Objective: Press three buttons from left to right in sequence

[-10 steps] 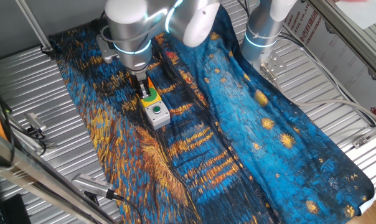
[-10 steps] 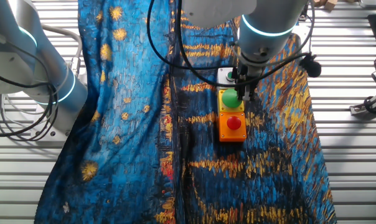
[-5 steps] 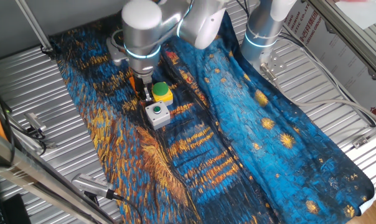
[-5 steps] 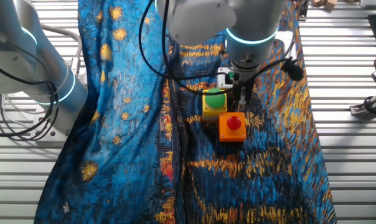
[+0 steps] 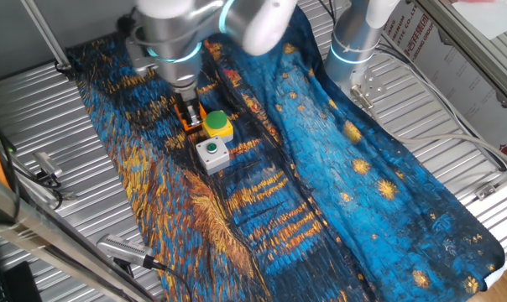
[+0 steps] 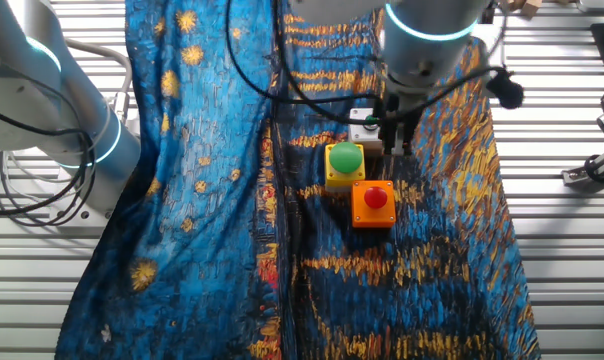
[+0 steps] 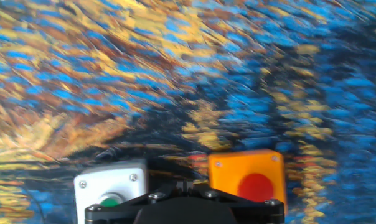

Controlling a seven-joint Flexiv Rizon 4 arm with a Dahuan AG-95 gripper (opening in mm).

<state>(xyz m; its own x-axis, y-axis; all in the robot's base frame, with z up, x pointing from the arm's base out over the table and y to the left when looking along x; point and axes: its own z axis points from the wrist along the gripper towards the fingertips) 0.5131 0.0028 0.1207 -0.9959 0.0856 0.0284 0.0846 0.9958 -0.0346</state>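
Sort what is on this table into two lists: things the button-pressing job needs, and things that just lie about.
Job:
orange box with red cap
yellow box with big green cap
grey-white box with small green cap
gripper

Lying about:
painted cloth
second arm at the table's edge
loose cables

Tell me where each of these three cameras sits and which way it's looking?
One fixed view: high, off one side of the table, looking down at the cloth and the buttons; arm and gripper show.
The other fixed view: high on the opposite side, looking down; the gripper hangs beside the yellow button.
Hand view: on the hand, looking along the fingers; only its dark housing shows.
Shared: all three show the orange button and the grey-white button.
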